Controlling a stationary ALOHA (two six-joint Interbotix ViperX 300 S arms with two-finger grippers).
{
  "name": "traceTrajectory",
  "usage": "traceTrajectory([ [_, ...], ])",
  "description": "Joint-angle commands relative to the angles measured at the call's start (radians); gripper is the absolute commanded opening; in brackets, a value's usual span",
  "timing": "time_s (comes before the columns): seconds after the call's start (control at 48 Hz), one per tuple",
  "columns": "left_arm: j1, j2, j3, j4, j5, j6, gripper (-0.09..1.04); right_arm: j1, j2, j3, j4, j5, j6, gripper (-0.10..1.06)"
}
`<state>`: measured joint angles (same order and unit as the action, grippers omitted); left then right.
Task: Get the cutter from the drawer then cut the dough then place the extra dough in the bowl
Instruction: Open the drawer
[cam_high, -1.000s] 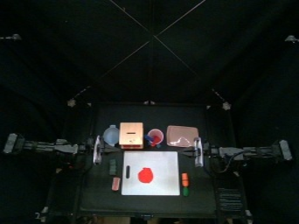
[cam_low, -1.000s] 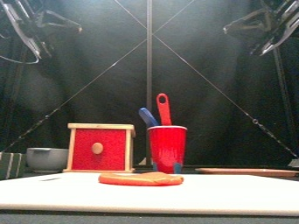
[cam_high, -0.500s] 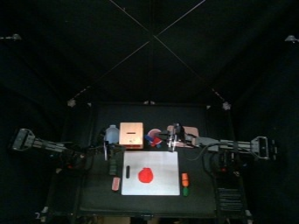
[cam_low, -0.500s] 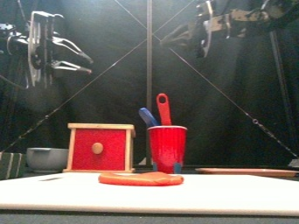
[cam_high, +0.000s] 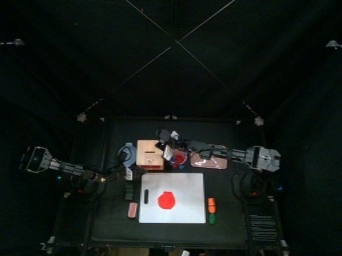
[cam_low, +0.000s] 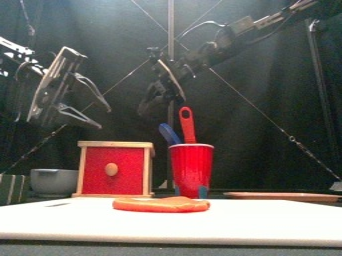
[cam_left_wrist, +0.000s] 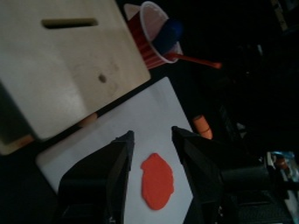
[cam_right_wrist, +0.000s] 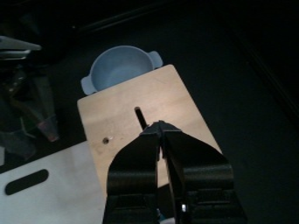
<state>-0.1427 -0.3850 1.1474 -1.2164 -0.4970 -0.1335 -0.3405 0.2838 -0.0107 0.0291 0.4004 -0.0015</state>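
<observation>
Left arm (cam_high: 54, 163) was slim and black with paler joints, right arm (cam_high: 254, 157) looked alike, left gripper (cam_left_wrist: 152, 136) had two broad matte black jaws under a pale cross-plate (cam_low: 59, 82), right gripper (cam_right_wrist: 158, 129) had glossy tapering black jaws

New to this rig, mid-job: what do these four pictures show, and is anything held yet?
You see two black robot arms at a small table. One picture looks down from high above, one looks level from the table's front edge, and two come from cameras on the wrists. On the table: a white board with a red dough disc on it; behind it a wooden box with a red drawer front, a red cup with toy knives, a blue-grey bowl and a pink tray. The left gripper hangs open high on the left; the right gripper, jaws shut, is above the box. Neither holds anything.
</observation>
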Motion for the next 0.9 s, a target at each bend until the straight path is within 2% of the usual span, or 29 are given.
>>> traceTrajectory([
  [0.021, -0.009, 0.04, -0.028, -0.051, -0.003, 0.0, 0.8, -0.008, 0.02, -0.095, -0.018, 0.049, 0.0, 0.03],
  [0.396, 0.006, 0.25, -0.117, -0.147, -0.008, 0.0, 0.8, -0.02, 0.117, -0.206, -0.034, 0.135, 0.002, 0.03],
  [0.896, 0.074, 0.281, -0.13, -0.133, -0.04, 0.005, 0.79, -0.018, 0.17, -0.235, -0.035, 0.232, -0.002, 0.03],
])
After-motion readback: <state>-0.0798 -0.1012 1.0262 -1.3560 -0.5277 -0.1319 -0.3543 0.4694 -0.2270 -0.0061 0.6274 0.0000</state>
